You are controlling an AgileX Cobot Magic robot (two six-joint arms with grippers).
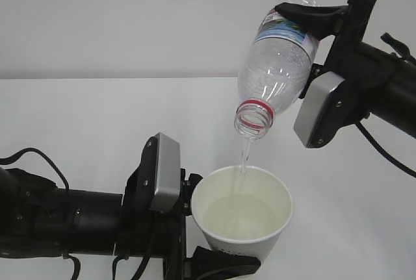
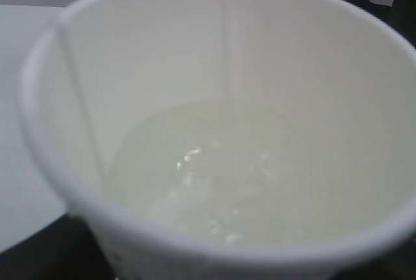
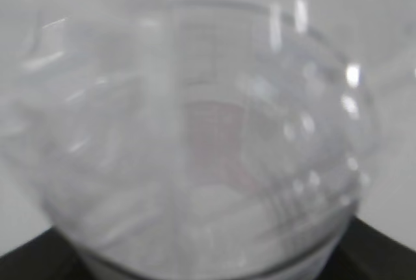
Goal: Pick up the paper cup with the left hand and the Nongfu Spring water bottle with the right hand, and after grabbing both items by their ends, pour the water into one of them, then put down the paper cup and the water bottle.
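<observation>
The white paper cup (image 1: 244, 208) is held upright at the lower middle, with my left gripper (image 1: 218, 241) shut on its lower wall. One black finger (image 1: 224, 264) shows in front of it. Above it the clear Nongfu Spring water bottle (image 1: 276, 65) is tipped mouth-down, red neck ring lowest. My right gripper (image 1: 305, 30) is shut on its label end. A thin stream of water (image 1: 245, 153) falls from the mouth into the cup, where water (image 2: 214, 182) pools. The cup (image 2: 214, 254) fills the left wrist view. The blurred bottle (image 3: 195, 137) fills the right wrist view.
The white table (image 1: 97, 117) spreads behind and beside both arms, below a plain pale wall. The left arm's grey block (image 1: 166, 173) sits just left of the cup. The right arm's grey block (image 1: 318, 114) hangs right of the bottle neck.
</observation>
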